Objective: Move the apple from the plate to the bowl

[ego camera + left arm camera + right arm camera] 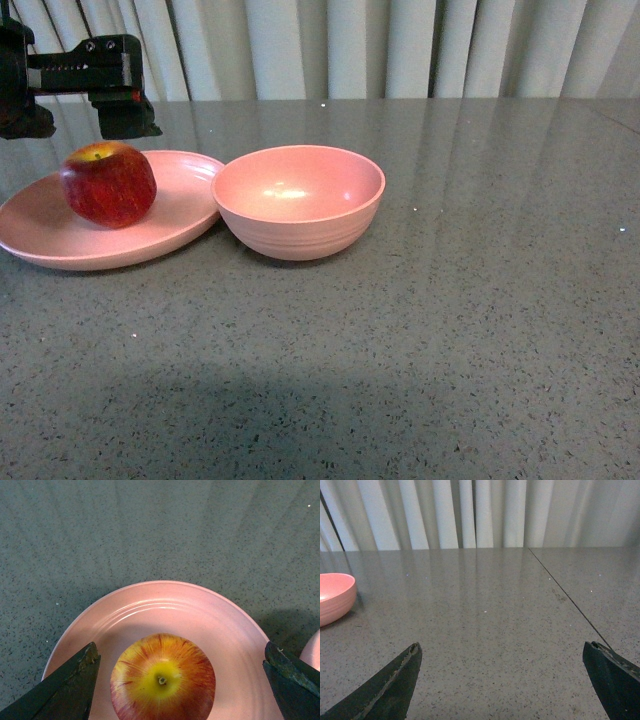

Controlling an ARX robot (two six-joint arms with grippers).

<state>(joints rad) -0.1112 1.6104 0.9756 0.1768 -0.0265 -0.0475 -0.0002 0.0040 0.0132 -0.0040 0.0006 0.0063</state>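
apple (108,184) on plate (45,235), bowl (298,200) empty

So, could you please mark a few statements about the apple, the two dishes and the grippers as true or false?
1. The apple rests on the plate. True.
2. The bowl holds the apple. False: nothing shows inside it.
3. The left gripper is shut on the apple. False: it is open and clear of the apple.
4. In the front view, the bowl stands to the right of the plate. True.
5. The right gripper is open over the table. True.
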